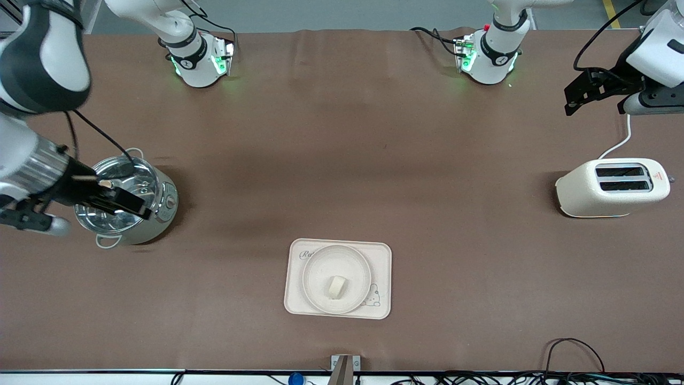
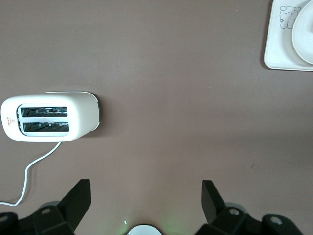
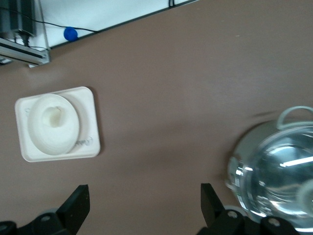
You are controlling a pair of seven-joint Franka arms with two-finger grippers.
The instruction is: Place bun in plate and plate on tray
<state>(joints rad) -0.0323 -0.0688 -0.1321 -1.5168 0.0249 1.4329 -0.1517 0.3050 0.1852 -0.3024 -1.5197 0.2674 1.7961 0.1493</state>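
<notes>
The bun (image 1: 336,287) lies in the plate (image 1: 315,267), and the plate sits on the tray (image 1: 382,256) near the table's front edge at mid-table. My right gripper (image 1: 136,206) is open and empty, up over the steel pot at the right arm's end. Its wrist view (image 3: 144,200) shows the tray (image 3: 90,122), plate (image 3: 54,142) and bun (image 3: 54,116) well away from it. My left gripper (image 1: 570,101) is open and empty, up over bare table at the left arm's end. Its wrist view (image 2: 146,196) shows a tray corner (image 2: 276,49) and the plate's edge (image 2: 305,29).
A lidded steel pot (image 1: 125,200) stands at the right arm's end and also shows in the right wrist view (image 3: 276,176). A cream toaster (image 1: 612,187) with its cord stands at the left arm's end and shows in the left wrist view (image 2: 51,117). Cables lie along the front edge.
</notes>
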